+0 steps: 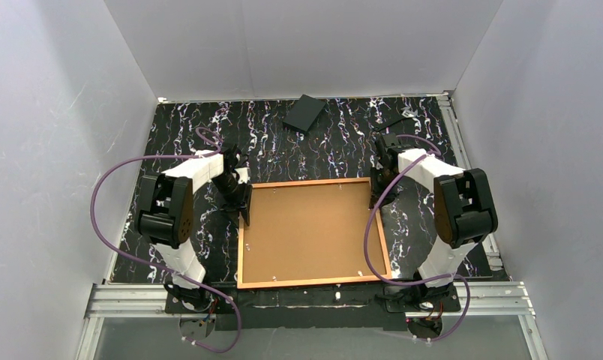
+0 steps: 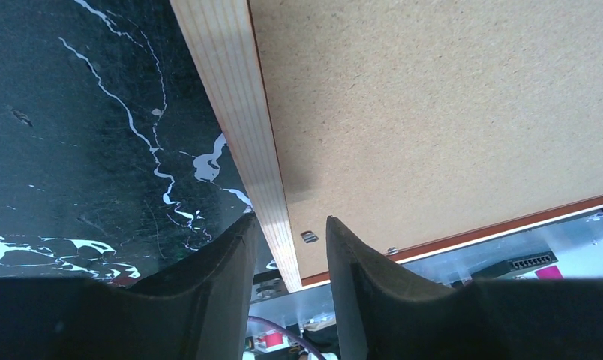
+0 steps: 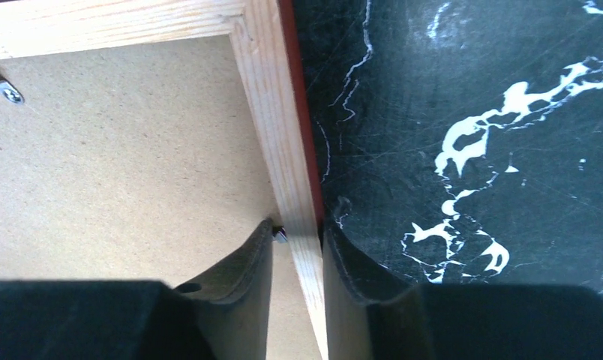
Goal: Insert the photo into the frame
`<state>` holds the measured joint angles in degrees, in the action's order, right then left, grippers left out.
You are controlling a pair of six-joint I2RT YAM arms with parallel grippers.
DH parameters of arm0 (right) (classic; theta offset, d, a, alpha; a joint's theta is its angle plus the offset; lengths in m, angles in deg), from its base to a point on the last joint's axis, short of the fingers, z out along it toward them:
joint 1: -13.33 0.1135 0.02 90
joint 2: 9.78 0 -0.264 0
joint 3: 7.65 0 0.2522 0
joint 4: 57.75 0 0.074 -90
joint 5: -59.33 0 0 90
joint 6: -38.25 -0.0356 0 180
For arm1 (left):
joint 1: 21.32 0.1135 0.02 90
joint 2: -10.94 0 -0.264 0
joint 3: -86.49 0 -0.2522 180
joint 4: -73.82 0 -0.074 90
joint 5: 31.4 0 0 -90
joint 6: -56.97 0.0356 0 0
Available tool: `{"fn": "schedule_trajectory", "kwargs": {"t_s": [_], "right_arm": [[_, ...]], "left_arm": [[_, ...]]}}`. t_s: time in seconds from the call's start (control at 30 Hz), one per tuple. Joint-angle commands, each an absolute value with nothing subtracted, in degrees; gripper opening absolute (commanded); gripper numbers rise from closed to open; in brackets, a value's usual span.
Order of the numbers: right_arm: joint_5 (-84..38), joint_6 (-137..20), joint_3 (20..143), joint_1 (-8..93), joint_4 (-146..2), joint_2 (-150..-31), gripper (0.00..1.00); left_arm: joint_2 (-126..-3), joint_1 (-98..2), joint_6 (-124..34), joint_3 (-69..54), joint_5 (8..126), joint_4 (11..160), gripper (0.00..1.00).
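Frame [image 1: 241, 247]: lies flat, back side up, on the near middle of the table [image 1: 186, 127]; its near edge is close to the table's near edge.
Frame back: pale wood rails with a thin orange-red outer edge.
Board [image 1: 313, 229]: plain brown, fills the frame's opening, sitting inside the rails.
Clips [image 3: 4, 91]: small metal tabs on the board next to the rails.
Left gripper [image 1: 243, 208]: at the frame's left rail, toward the far end. Its fingers [image 2: 231, 259] are partly apart and straddle the rail, one over the table, one over the board. The gap is wider than the rail and they hold nothing.
Right gripper [image 1: 374, 196]: at the right rail, close to the far right corner. Its fingers [image 3: 257, 259] are narrowly apart with the rail between them, and they seem to pinch it.
Box [image 1: 304, 112]: flat and black, on the far middle of the table, well apart from the frame.
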<state>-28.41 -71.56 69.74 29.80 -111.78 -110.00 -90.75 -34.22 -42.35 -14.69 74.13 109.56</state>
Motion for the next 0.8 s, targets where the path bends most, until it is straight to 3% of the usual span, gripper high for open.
{"fn": "schedule_trajectory", "kwargs": {"t_s": [0.0,0.13,0.23,0.33,0.43,0.77], "right_arm": [[-29.7,-72.0,68.8,30.4,-108.9,-109.2,0.26],[-30.4,-72.0,68.6,30.4,-109.0,-108.2,0.13],[-30.1,-72.1,68.5,30.5,-108.7,-108.2,0.11],[-29.7,-72.1,68.3,30.4,-108.5,-108.5,0.1],[-30.1,-72.1,68.1,30.4,-108.6,-108.6,0.07],[-30.3,-70.4,70.5,29.0,-109.9,-108.2,0.02]], "left_arm": [[-91.7,-34.0,-41.6,-13.5,75.3,117.5,0.37],[-92.0,-34.1,-41.6,-13.4,75.6,117.5,0.37],[-91.7,-34.0,-41.6,-13.4,75.9,117.5,0.38],[-91.4,-34.1,-41.1,-13.2,77.4,117.2,0.55],[-89.3,-34.1,-40.8,-14.0,78.2,115.6,0.63],[-79.7,-34.3,-44.0,-21.3,82.3,108.9,0.72]]}}
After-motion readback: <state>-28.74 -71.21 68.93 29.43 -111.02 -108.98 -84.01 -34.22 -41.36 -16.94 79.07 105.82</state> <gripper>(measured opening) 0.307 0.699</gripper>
